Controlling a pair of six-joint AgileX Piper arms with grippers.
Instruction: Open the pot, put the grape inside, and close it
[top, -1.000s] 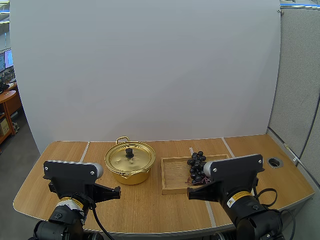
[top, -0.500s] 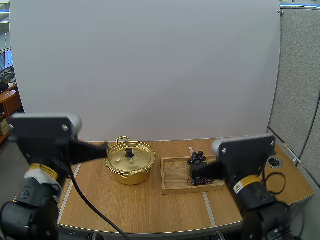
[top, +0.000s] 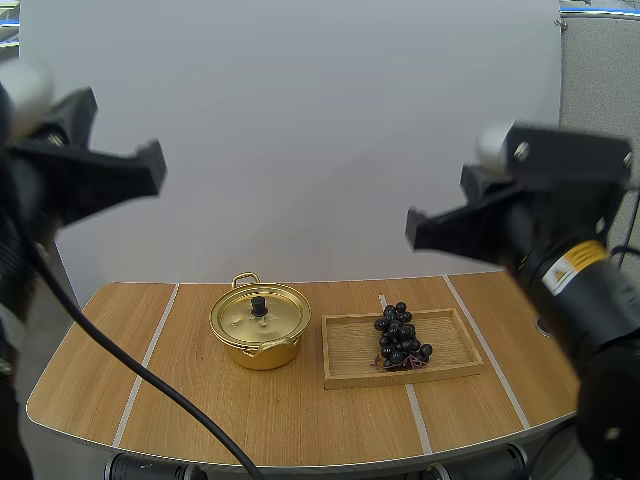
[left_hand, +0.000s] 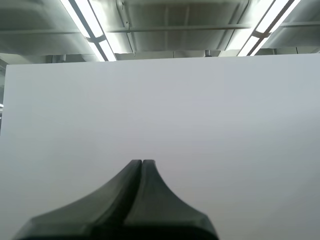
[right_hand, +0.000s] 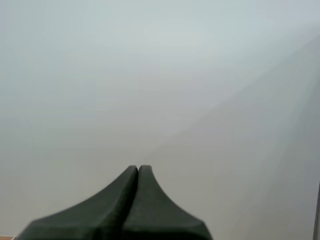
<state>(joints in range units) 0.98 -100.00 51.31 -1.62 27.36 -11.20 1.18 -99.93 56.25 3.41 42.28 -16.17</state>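
**Both tools high above the counter, pot lidded, grapes on the tray**

The wooden counter (top: 300, 420) has a rounded front edge and pale seams running front to back. A plain white board (top: 300, 130) stands upright along its far side, and a grey partition (top: 600, 150) closes off the right.

Near the middle of the counter sits the gold pot (top: 259, 328), its lid (top: 245, 318) on and a black knob (top: 259, 303) at the centre. Just beside it, to the right, lies the wooden tray (top: 350, 352). The dark grapes (top: 399, 336) rest in the middle of the tray, apart from the pot.

Both arms are held well above the counter, their tools pointing forward toward the white board and clear of the pot, the tray and the grapes. The left tool (left_hand: 142, 164) has its fingers pressed together into one dark wedge, with nothing between them. The right tool (right_hand: 138, 169) is likewise closed on itself and holds nothing.
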